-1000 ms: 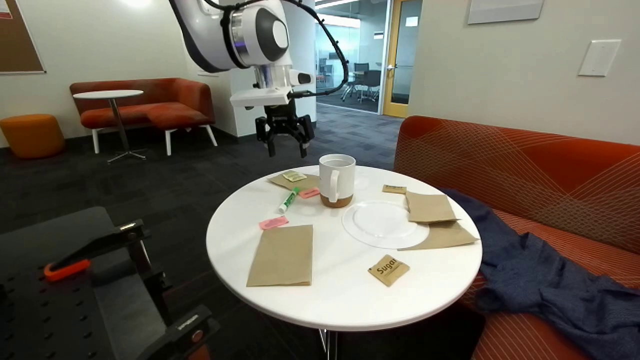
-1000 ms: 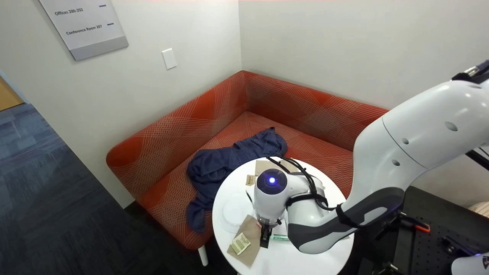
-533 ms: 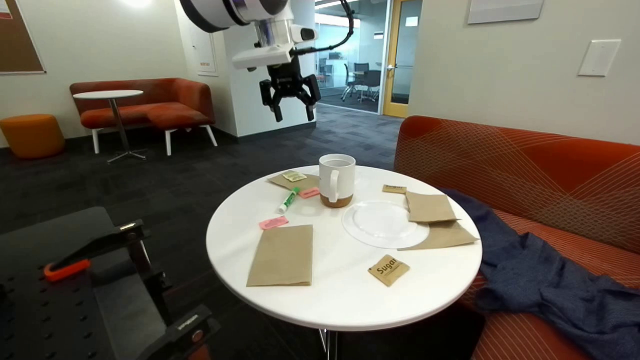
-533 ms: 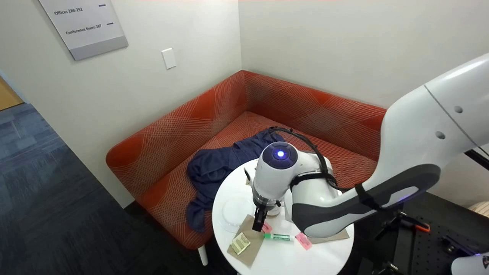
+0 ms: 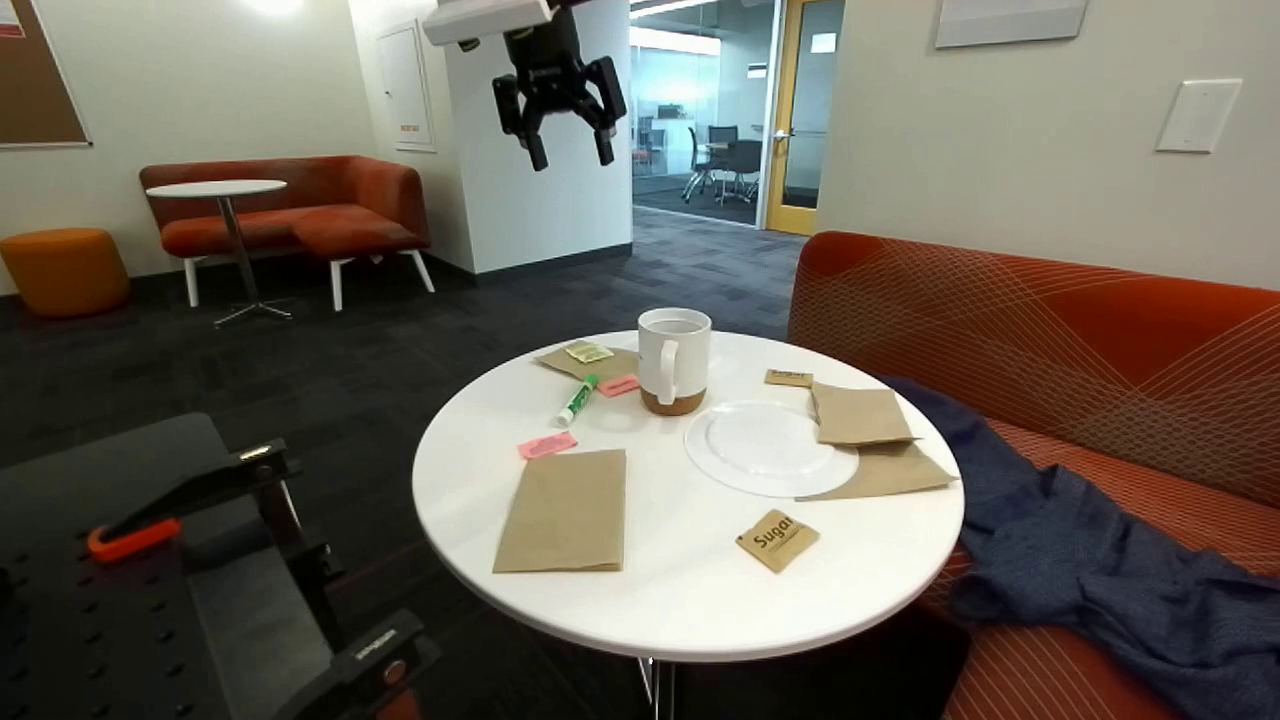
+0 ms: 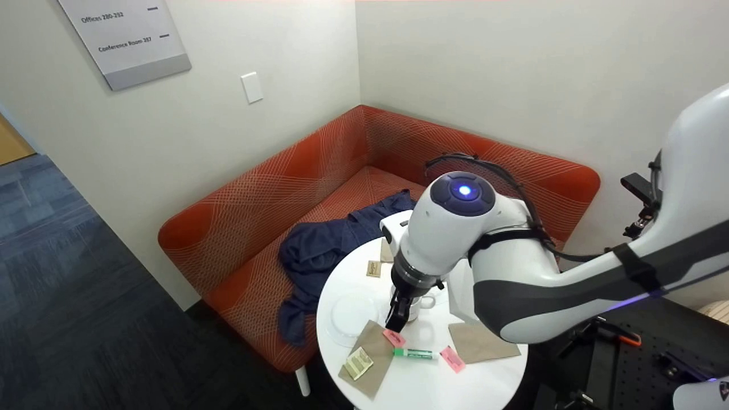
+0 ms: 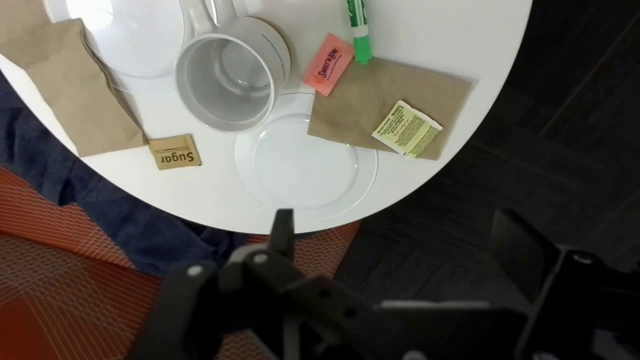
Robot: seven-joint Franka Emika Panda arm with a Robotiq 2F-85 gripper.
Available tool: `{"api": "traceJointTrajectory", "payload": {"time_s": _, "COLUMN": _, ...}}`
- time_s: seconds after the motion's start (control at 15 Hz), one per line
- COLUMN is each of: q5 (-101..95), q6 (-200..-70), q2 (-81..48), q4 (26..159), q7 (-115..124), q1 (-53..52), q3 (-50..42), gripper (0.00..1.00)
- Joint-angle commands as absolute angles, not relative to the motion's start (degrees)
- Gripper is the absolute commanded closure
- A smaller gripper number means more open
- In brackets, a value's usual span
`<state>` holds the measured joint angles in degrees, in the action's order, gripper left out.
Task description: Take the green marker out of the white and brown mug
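The green marker (image 5: 577,402) lies on the round white table, beside the mug and outside it. It also shows in an exterior view (image 6: 416,353) and at the top of the wrist view (image 7: 359,25). The white and brown mug (image 5: 692,350) stands upright on the table; the wrist view looks into its bare inside (image 7: 227,82). In an exterior view the mug (image 6: 416,308) is partly hidden by the arm. My gripper (image 5: 572,158) is open and empty, well above the table. Its fingers in the wrist view (image 7: 393,214) are wide apart with nothing between them.
Pink packets (image 5: 547,446), sugar packets (image 5: 778,540) and brown napkins (image 5: 562,512) lie around the marker and mug. Flat clear-white discs (image 7: 306,162) lie by the mug. A red sofa (image 5: 1050,370) with dark blue cloth borders the table's edge (image 5: 690,645).
My open gripper has risen away from the table and the arm has drawn back. The marker and mug have stayed where they were; the marker is no longer covered by the arm.
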<state>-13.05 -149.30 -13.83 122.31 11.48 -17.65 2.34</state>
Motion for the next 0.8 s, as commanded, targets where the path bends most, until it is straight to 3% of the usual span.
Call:
{"api": "traceJointTrajectory", "payload": {"time_s": 0.0, "q5": -12.4, "q6": -147.4, "q2": -7.8, "q4": 126.7, "q7": 12.3, "q1": -16.0, "q3": 4.2, "gripper": 0.00}}
{"api": "traceJointTrajectory", "payload": {"time_s": 0.73, "q5": -13.2, "q6": -148.5, "q2": -8.9, "q4": 125.9, "q7": 11.6, "q1": -15.1, "q3": 4.8, "gripper": 0.00}}
